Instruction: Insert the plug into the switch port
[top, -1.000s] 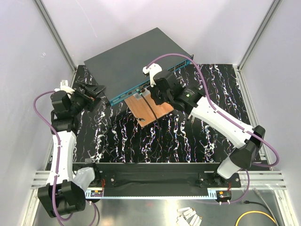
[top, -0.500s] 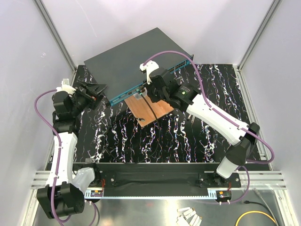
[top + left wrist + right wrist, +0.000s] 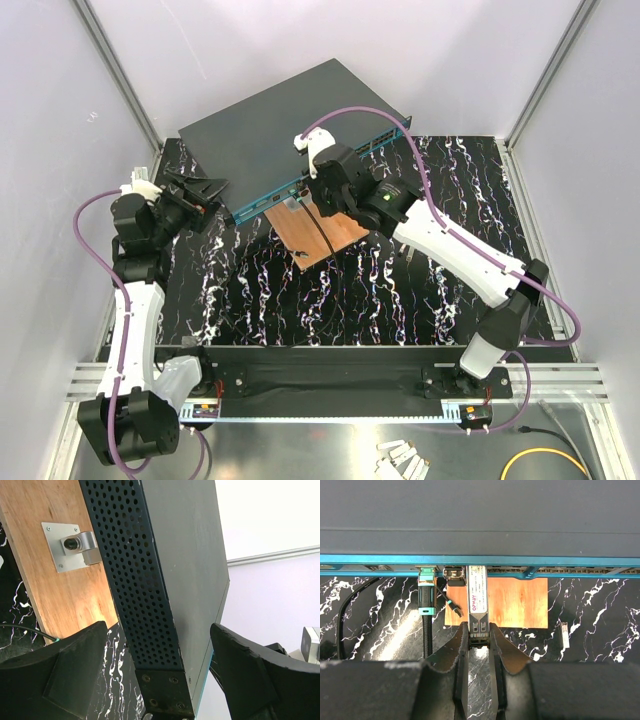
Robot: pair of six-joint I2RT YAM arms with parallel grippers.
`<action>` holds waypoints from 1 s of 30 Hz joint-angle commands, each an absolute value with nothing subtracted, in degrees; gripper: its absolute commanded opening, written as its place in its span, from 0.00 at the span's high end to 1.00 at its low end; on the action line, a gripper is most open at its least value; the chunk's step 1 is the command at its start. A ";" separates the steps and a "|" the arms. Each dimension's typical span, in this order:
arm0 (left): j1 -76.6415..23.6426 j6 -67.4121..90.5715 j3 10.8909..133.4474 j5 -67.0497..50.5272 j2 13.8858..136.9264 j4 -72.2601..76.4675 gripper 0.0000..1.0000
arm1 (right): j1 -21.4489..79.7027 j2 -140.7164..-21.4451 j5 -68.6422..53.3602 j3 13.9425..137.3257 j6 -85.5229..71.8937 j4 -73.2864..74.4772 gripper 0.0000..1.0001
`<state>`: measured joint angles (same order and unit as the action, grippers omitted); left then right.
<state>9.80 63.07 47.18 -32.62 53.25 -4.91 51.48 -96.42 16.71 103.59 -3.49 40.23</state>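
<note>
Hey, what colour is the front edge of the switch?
Teal-blue. The switch shows its front edge best in the right wrist view.

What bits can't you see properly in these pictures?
- Right wrist view: how deep the silver metal plug sits; the flat dark grey switch's teal lip hides its tip.
- Top view: the plug, under the right arm.
- Left wrist view: the switch's front; only its perforated side shows.

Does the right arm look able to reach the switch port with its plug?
Likely yes: the plug in the right gripper has its tip at the switch front; the black cable sits clear beside it.
</note>
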 commanded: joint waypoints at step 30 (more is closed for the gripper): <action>9.49 63.63 46.23 -32.87 51.59 -1.14 0.13 | 52.47 -96.77 22.59 103.10 -1.32 36.91 1.00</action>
